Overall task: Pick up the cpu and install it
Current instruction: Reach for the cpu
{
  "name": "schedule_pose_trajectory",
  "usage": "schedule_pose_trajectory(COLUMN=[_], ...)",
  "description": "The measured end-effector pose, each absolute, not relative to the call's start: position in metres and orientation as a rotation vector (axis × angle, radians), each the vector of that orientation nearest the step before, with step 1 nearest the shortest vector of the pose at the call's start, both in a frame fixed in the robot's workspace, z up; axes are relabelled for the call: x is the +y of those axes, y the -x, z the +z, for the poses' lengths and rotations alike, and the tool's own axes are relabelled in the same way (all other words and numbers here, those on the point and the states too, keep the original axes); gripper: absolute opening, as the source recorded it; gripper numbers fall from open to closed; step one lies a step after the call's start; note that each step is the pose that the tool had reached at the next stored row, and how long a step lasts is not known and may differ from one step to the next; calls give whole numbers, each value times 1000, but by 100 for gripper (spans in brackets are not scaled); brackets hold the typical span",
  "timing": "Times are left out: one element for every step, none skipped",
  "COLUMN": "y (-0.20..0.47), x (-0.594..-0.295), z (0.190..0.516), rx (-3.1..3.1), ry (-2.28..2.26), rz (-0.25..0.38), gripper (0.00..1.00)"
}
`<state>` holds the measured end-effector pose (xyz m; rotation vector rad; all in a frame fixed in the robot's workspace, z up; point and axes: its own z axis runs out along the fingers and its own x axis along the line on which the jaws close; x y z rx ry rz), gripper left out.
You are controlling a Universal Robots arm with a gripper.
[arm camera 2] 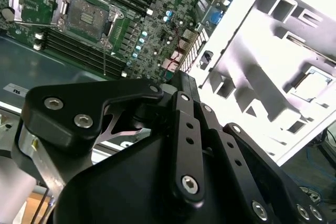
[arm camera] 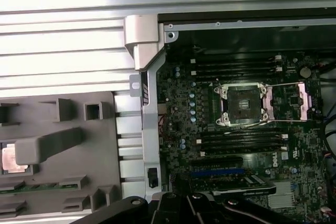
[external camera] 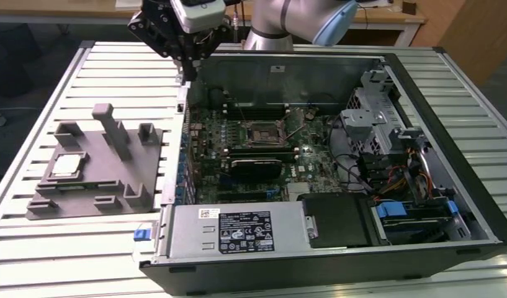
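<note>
exterior view: cpu (external camera: 67, 165) flat, face up, in grey fixture (external camera: 100, 186); hand (external camera: 185, 62) well apart, grip cannot tell.

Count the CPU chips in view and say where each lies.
1. The small flat silvery square cpu lies in a recess of the grey fixture, at the exterior view's left of the open computer case. More could be hidden.

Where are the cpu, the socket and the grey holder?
cpu (external camera: 67, 164), exterior view, middle of its silvery top.
socket (arm camera: 244, 103), first wrist view, its dark open centre.
grey holder (external camera: 111, 127), exterior view, its tall upright post.
</note>
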<state>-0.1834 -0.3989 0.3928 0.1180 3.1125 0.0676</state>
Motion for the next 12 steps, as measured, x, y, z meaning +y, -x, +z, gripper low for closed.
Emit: schedule_pose_trajectory(y=[184, 185, 186, 187, 188, 189, 190, 191, 192, 192, 193, 194], x=[-399, -399, -399, -399, -399, -399, -399, -399, -399, -399, -399, -399], z=[393, 393, 393, 393, 393, 393, 393, 393, 393, 393, 393, 393], rx=[3112, 3112, 3112, 3112, 3113, 3112, 3112, 3112, 3112, 3113, 3112, 3112], ry=[-118, -118, -118, -118, -118, -118, -118, -118, -118, -118, -118, -118], rz=[68, 68, 68, 68, 68, 68, 68, 68, 68, 68, 68, 68], gripper=[11, 11, 11, 11, 11, 11, 11, 11, 11, 11, 11, 11])
